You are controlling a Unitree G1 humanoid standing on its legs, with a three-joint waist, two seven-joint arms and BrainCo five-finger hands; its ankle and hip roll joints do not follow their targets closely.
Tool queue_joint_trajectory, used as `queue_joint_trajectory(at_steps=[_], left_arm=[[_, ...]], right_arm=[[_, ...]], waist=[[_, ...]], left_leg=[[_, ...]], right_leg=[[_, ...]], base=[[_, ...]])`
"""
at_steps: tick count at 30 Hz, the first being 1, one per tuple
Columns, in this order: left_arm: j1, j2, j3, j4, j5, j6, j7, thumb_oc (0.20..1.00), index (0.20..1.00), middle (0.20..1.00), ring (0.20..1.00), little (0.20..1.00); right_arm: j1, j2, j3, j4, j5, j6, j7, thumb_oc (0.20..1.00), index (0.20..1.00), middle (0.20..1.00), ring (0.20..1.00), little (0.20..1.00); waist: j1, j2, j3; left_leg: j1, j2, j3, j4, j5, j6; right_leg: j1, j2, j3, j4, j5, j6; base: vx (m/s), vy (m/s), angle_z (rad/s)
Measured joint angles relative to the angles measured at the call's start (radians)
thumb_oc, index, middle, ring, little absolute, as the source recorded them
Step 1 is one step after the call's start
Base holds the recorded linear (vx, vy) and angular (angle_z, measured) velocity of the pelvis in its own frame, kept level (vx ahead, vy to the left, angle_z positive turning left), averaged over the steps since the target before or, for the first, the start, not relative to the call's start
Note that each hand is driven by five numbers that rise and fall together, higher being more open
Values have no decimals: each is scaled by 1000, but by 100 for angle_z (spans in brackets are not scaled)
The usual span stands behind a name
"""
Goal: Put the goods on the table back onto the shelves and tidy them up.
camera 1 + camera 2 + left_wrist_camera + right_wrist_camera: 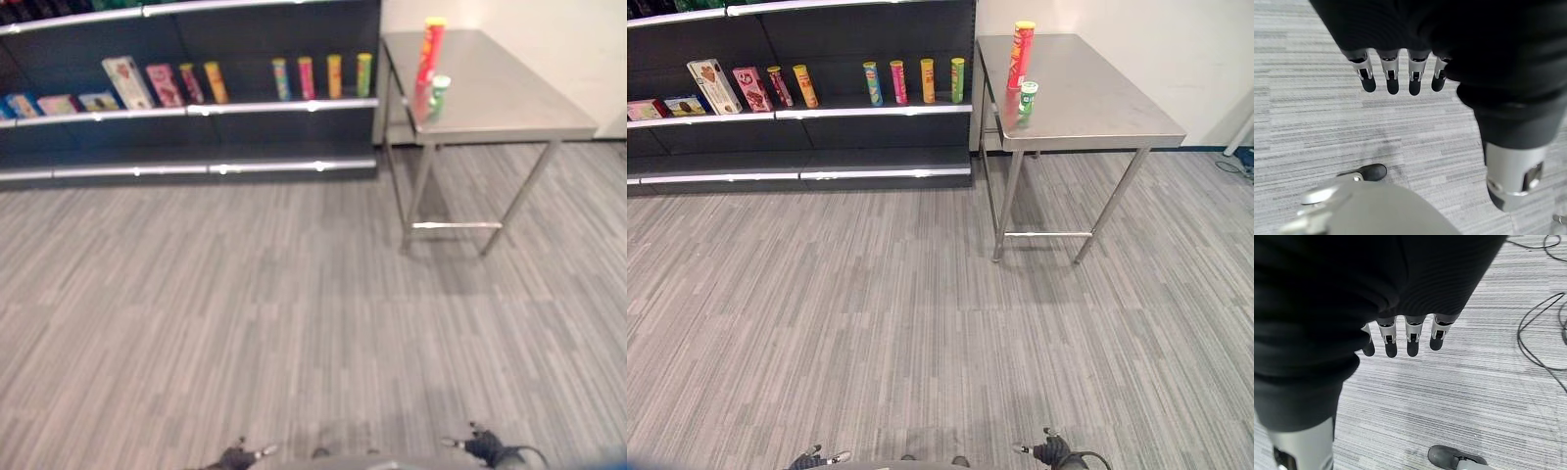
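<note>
Down at the bottom edge of the right eye view, the left robot hand (pixel 809 457) sits at lower left and the right robot hand (pixel 1052 450) at lower right, both low over the grey striped floor (pixel 882 323) and holding nothing. Each wrist view shows its own fingers hanging straight and relaxed in a row, dark tips pointing at the floor, with the thumb apart from them: left fingers (pixel 1392 81), right fingers (pixel 1412 340). Further out, in the upper right of the frame, stands a steel worktop (pixel 1097 98) on thin metal legs, with a crossbar low between the legs. Two goods stand upright on the worktop near its left edge: a tall red chip can (pixel 1021 56) with a yellow top, and just in front of it a short green-and-white can (pixel 1027 99); whether the two touch is unclear. Just to the left of the worktop, across the upper left of the frame, runs a dark shelf unit (pixel 872 137) with pale rails along its shelf edges. On its middle shelf, nearest the worktop, four upright tubes stand in a row (pixel 912 81), coloured blue-green, pink, orange and green from left to right. Further left on the same shelf lean two more tubes (pixel 792 86), one red and one yellow, then a pink box (pixel 752 88) and a larger white box (pixel 713 85), and at the far left edge some low flat boxes (pixel 666 106).
</note>
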Motion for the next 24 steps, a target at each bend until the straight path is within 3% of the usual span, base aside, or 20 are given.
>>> queue_joint_trajectory(at_steps=[24], left_arm=[[-29, 1, 0, -30, -2, -9, 0, 1000, 1000, 1000, 1000, 1000]], right_arm=[[17, 15, -33, 12, 22, -8, -1, 1000, 1000, 1000, 1000, 1000]], waist=[[-2, -10, 0]], left_leg=[[10, 1, 7, 0, 0, 0]], right_leg=[[8, 1, 9, 0, 3, -1]], base=[[0, 0, 0]])
